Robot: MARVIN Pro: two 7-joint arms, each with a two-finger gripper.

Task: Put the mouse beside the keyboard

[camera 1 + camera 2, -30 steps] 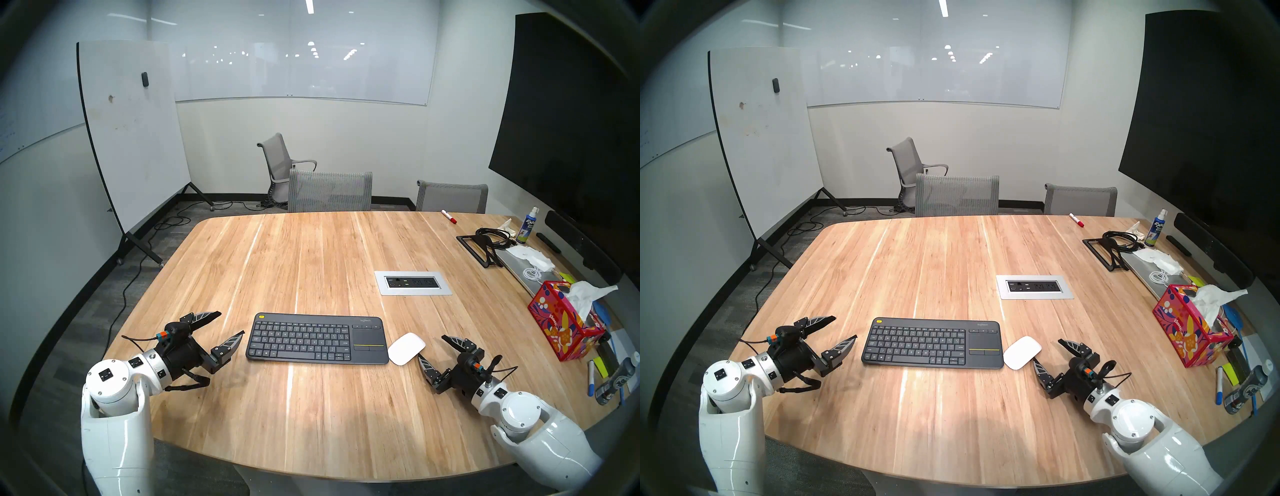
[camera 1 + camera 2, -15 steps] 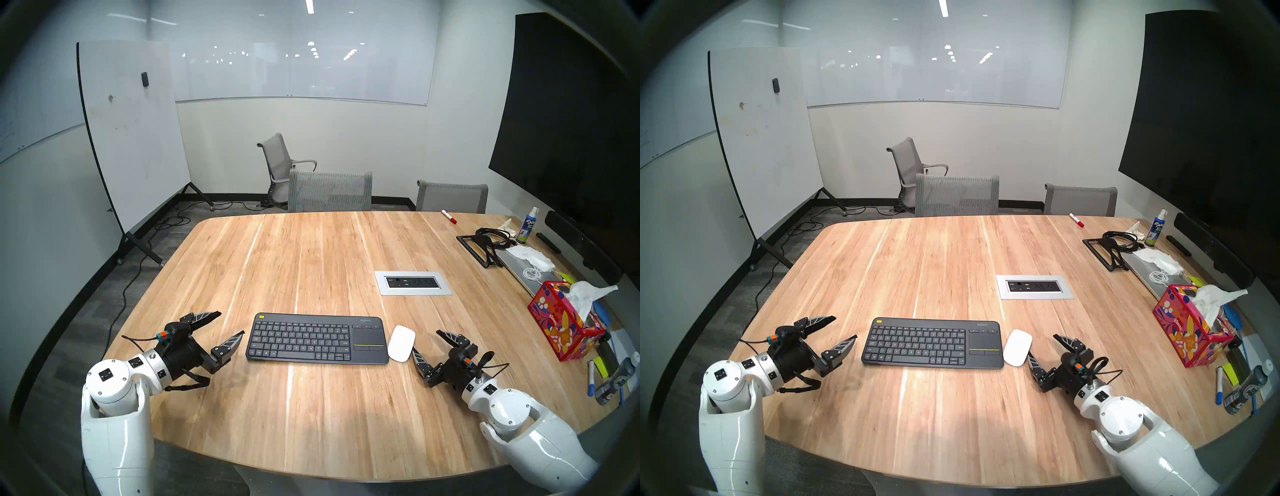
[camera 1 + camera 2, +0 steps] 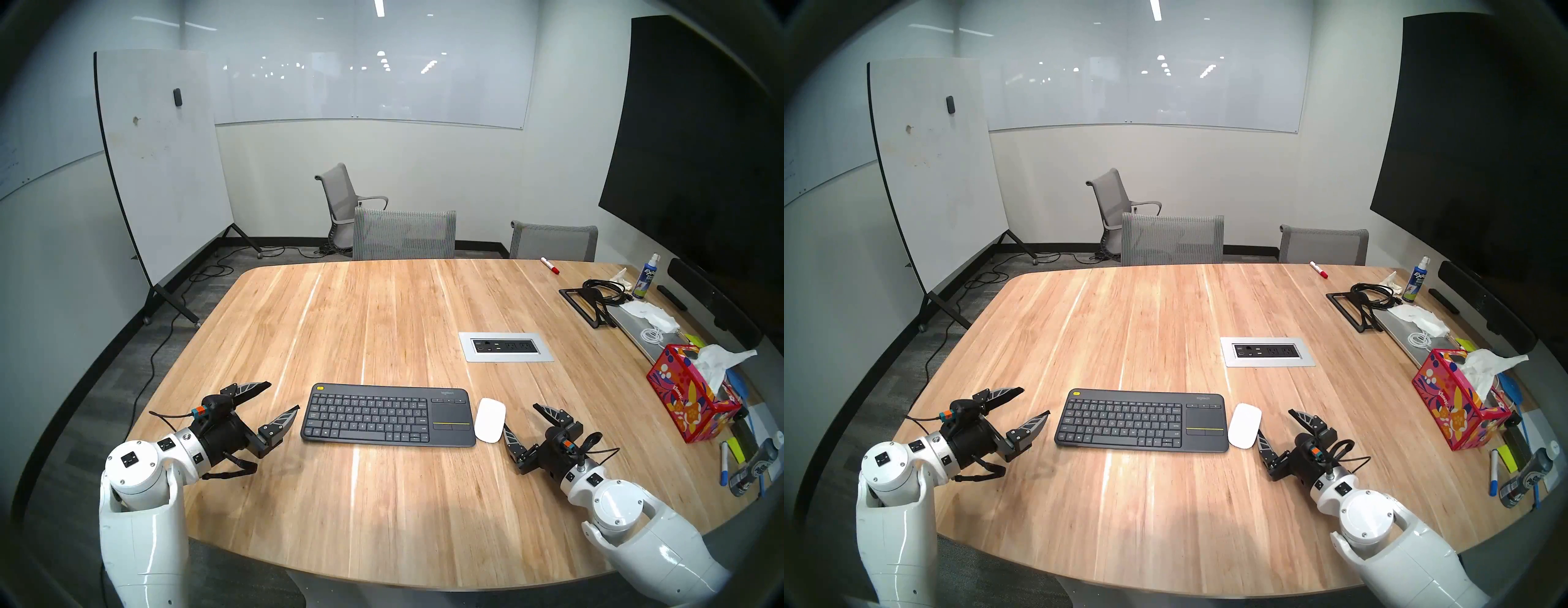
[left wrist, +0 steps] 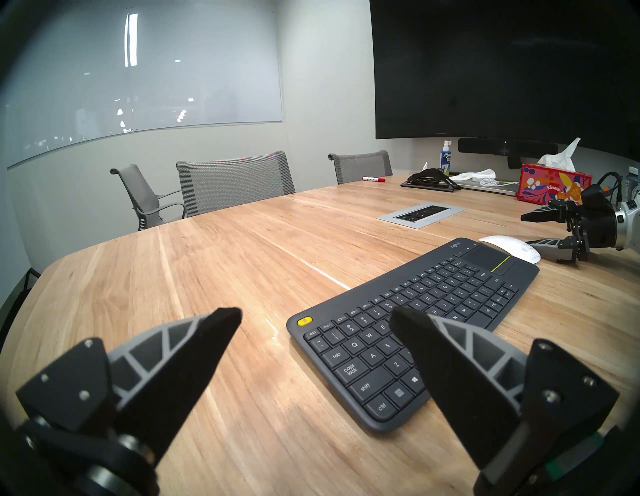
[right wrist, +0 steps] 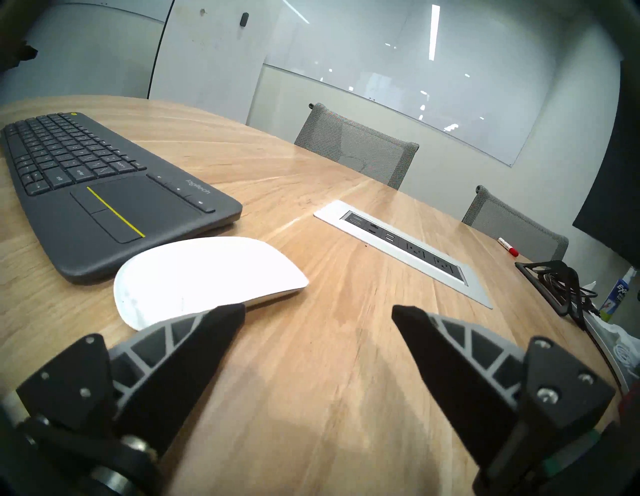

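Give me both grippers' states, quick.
Left gripper: open, empty.
Right gripper: open, holding nothing; one finger against the mouse.

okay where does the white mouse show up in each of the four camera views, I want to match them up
Head stereo left: the mouse lies lower right of centre, just off the keyboard's touchpad end.
Head stereo right: same place, a little further left.
Left wrist: far right, beyond the keyboard's far end.
Right wrist: left of centre, a little below mid-height, behind one finger.
Shared landmark: the keyboard's yellow touchpad line, beside the mouse in all four.
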